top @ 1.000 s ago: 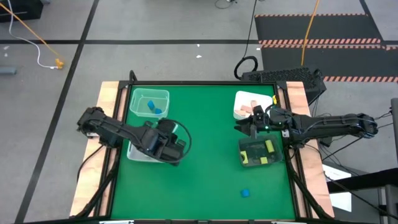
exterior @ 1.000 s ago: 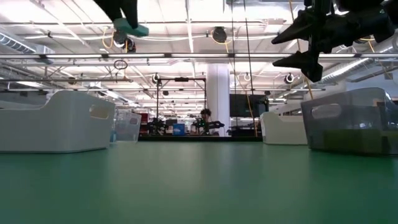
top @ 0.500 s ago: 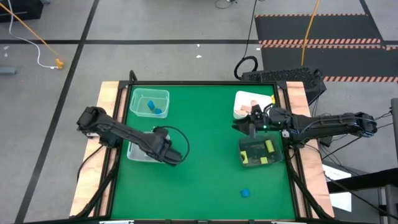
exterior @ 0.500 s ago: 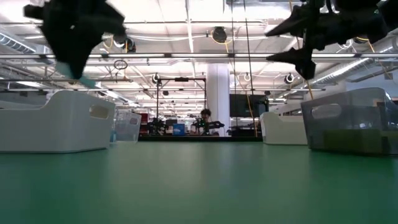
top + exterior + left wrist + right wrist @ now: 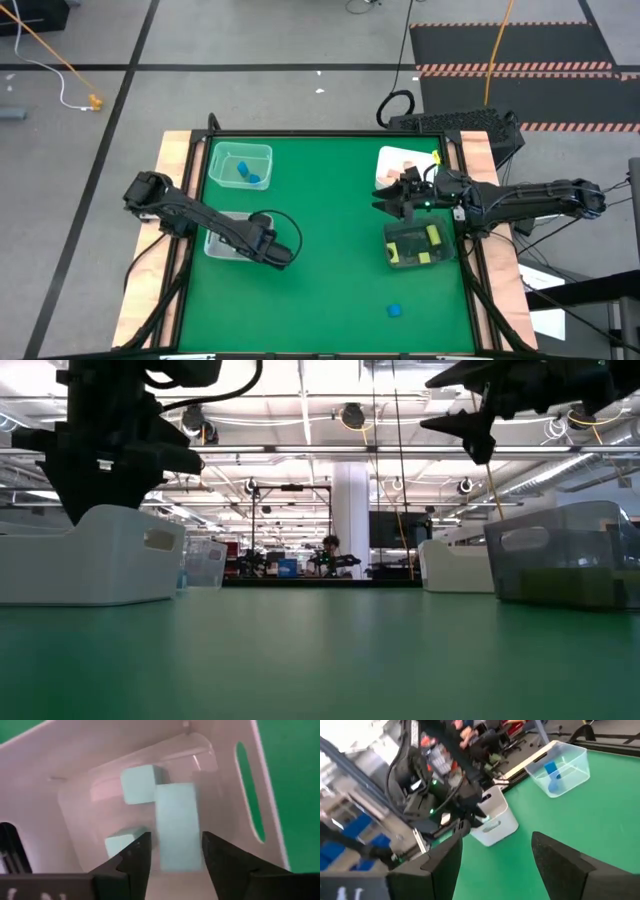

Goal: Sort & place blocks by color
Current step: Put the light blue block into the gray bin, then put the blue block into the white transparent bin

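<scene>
- I am working my left gripper [image 5: 172,851] down inside the white tray [image 5: 75,780], my landmark for everything below; my fingers [image 5: 135,857] are standing apart, one on each side of a mint-teal bar [image 5: 176,825] that lies flat on the tray floor.
- I cannot tell whether the pads are touching the bar's long sides or just clear of them; I am judging this as the release of a placed block.
- Two more mint-teal blocks are lying in the same tray: a cube [image 5: 138,783] touching the bar's far end, and another block [image 5: 122,844] just beside my finger.
- To do this well, I am aiming to keep the fingers wide and lift straight up out of the tray, so neither pad drags the bar or knocks its neighbour.
- I am also minding the tray wall with the handle slot [image 5: 248,790], which is near my other finger; a sideways exit could shove the light tray.
- My right gripper [image 5: 392,201] is hovering well apart from the white tray, across the green table [image 5: 330,250] and just beside the dark tray [image 5: 420,245], its fingers spread with nothing between them.
- One blue block [image 5: 395,310] is lying loose on the table, far from the white tray, on the near side of the dark tray.
</scene>
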